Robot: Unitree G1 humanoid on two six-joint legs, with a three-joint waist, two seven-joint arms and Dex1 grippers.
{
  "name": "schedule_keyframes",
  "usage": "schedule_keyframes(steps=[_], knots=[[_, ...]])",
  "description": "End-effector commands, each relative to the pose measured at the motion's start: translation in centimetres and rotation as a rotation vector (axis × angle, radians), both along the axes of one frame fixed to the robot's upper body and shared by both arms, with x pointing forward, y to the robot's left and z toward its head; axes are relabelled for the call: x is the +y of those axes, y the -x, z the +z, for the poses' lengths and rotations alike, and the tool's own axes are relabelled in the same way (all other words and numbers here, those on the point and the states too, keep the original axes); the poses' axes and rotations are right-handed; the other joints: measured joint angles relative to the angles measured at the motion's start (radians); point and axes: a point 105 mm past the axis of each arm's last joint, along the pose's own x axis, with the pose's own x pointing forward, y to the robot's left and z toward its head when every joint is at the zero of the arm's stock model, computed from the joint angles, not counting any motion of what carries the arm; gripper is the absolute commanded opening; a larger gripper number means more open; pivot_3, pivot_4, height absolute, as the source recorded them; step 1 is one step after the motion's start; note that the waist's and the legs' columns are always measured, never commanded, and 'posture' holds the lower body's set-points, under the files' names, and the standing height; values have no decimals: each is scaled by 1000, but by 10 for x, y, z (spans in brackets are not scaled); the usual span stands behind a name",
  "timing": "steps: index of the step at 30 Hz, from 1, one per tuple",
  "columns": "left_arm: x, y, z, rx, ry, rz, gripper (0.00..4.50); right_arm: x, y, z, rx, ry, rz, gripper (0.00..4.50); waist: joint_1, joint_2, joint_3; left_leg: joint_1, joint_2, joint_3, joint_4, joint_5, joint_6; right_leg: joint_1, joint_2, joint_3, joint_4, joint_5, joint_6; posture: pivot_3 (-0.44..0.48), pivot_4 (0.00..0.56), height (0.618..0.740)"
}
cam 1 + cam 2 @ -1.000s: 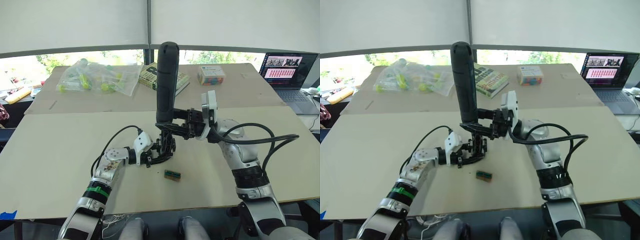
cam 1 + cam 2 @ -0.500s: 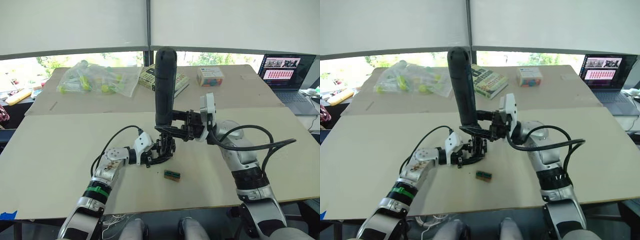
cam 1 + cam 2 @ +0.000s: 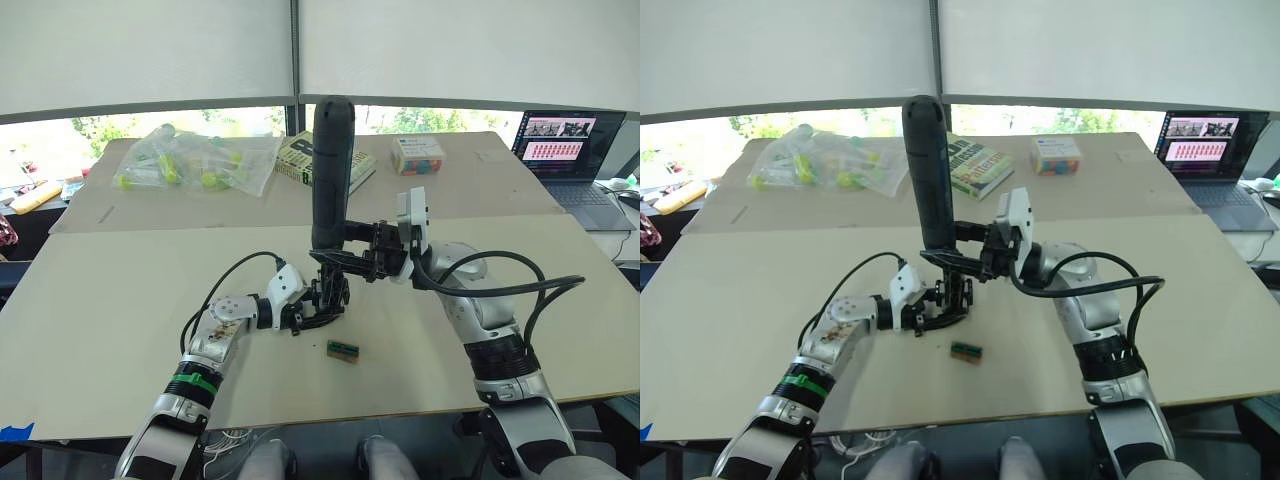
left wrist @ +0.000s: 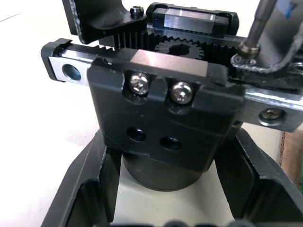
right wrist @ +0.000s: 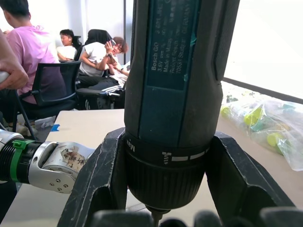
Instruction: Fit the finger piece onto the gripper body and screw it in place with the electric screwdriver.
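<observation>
Fingers of the right gripper (image 3: 345, 262) are clamping the electric screwdriver (image 3: 331, 170), holding it upright over the gripper body (image 3: 325, 300) at mid-table (image 3: 100, 300). The left gripper (image 3: 318, 306) is gripping that body between its fingers. A small green-and-black block (image 3: 343, 350) is lying just nearer.

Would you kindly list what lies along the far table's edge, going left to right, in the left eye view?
Bag of yellow-green items → book → electric screwdriver, standing in front of the book → small colourful box → laptop.
</observation>
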Motion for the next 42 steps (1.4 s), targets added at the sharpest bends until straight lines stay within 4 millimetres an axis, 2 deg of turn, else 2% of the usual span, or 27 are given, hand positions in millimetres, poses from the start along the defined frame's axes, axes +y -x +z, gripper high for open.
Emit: schedule_keyframes(steps=[1, 8, 16, 20, 26, 35, 38, 39, 42], knots=[[-4, 4, 1, -1, 5, -26, 2324, -6, -9, -36, 117, 102, -56, 1956, 0, 0, 0, 0, 0, 0, 0, 0, 0, 0, 0, 0, 0, 0, 0, 0, 150, 740], [-3, 4, -1, -3, 3, -22, 2324, -8, -7, -19, 71, 75, -35, 1956, 0, 0, 0, 0, 0, 0, 0, 0, 0, 0, -1, 0, 0, 0, 0, 0, 150, 740], [-3, 4, -4, -1, -3, -18, 2324, -8, 1, 19, -7, -17, 19, 1956, 0, 0, 0, -2, 0, 0, -1, 0, 0, -3, -3, 0, -1, 0, 0, 0, 150, 740], [-4, 3, -5, -2, -10, -17, 2324, -9, 6, 43, -67, -75, 49, 1956, 1, 0, 0, -8, -1, 0, 0, 0, 0, -8, -4, 0, 0, 0, 0, 0, 150, 740], [-3, 2, -9, 10, -17, 4, 2324, -14, 15, 67, -147, -144, 99, 1956, 6, 0, 0, -17, -2, 0, 1, 0, 0, -16, -6, -1, 1, 1, 0, 0, 150, 740], [1, 0, -12, 7, -42, 20, 2324, -26, 35, 83, -224, -209, 168, 1956, 9, 0, 0, -16, -2, 0, 1, 0, 1, -15, -6, -3, 1, 1, 0, 0, 150, 740], [0, 0, -6, 36, 29, 35, 2324, -31, 40, 88, -238, -226, 165, 1956, 11, 0, 0, -16, -2, 0, 1, 0, 1, -15, -6, -3, 0, 1, 0, 0, 150, 740], [1, -1, -5, 35, 34, 43, 2824, -34, 44, 92, -245, -242, 175, 1956, 11, 0, 0, -16, -2, 0, 1, 0, 1, -15, -6, -3, 0, 1, 0, 0, 150, 740], [6, 0, -5, 24, 23, 52, 3897, -38, 56, 101, -278, -254, 204, 1956, 10, 0, 0, -16, -2, 0, 1, 0, 1, -15, -6, -3, 0, 1, 0, 0, 150, 740]])
